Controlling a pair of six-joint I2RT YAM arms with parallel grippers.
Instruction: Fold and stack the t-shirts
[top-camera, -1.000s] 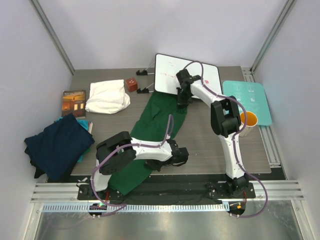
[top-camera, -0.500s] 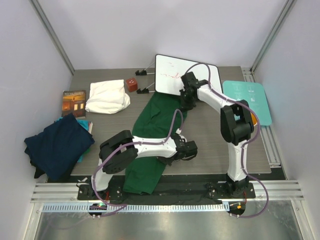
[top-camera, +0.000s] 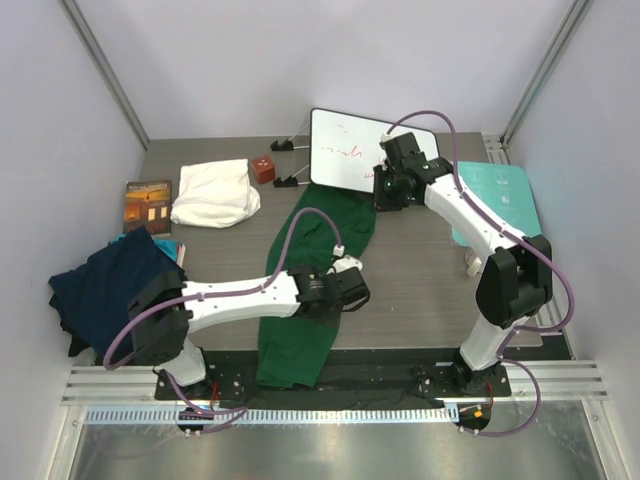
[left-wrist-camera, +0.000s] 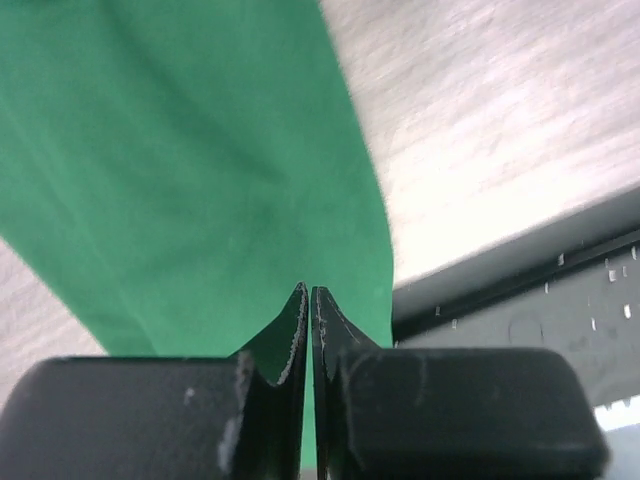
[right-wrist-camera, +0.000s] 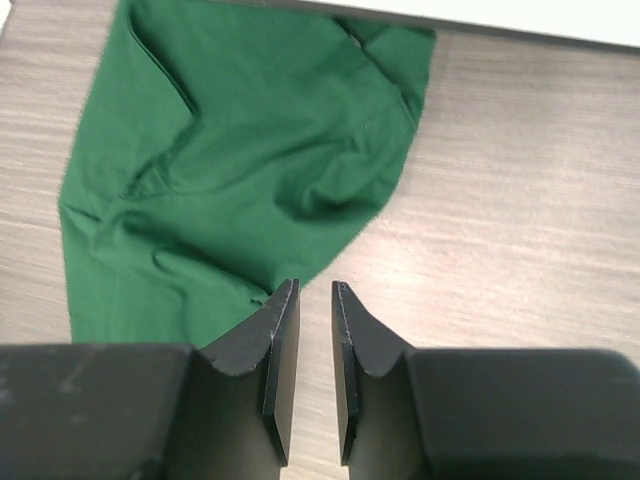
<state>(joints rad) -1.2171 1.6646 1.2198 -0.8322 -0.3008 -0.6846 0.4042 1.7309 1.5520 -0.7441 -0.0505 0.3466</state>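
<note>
Green cotton, soft and limp: the dark green t-shirt (top-camera: 318, 235) lies in a long, rumpled strip down the middle of the counter (top-camera: 430, 290). Its long axis runs from the far end, just beside the whiteboard (top-camera: 345, 150), toward the near edge and a little to the left, where its near end droops over the rim. Which end carries the collar I cannot tell.

The left claw (left-wrist-camera: 309, 292) is pressed together above the shirt's right edge about halfway along, and no cloth is pinched in its tips. The right claw (right-wrist-camera: 315, 290) hovers above the far right corner with its fingers slightly apart and nothing between them.

Such cloth weighs little, sags wherever it is not held, and drags rather than slides, so I judge a pinch at an edge or corner best; two holds set well apart would keep it flat.

The cream-white t-shirt (top-camera: 213, 193) sits folded at far left, and the navy blue t-shirt (top-camera: 110, 290) lies heaped at the near left edge
</note>
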